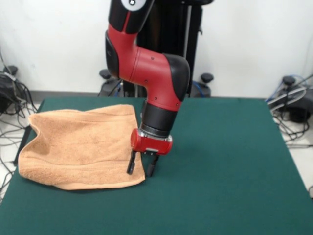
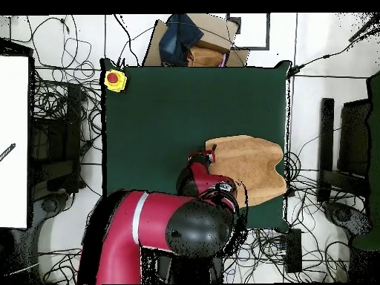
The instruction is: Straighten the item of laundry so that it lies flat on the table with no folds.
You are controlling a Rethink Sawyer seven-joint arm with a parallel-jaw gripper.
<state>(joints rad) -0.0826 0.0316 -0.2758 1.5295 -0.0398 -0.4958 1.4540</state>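
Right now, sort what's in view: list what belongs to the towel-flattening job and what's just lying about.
Job:
- peach towel, lying rumpled at the table's edge
- green table
- gripper, fingers apart at the towel's edge

Lying about:
- yellow box with red button on a table corner
- floor cables
- cardboard box

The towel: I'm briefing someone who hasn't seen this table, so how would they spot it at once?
Find the large dark green felt-topped table. At its edge lies the peach-orange terry-cloth towel, rumpled, beside the red arm's end effector. It is the only cloth and only pale thing on the green.
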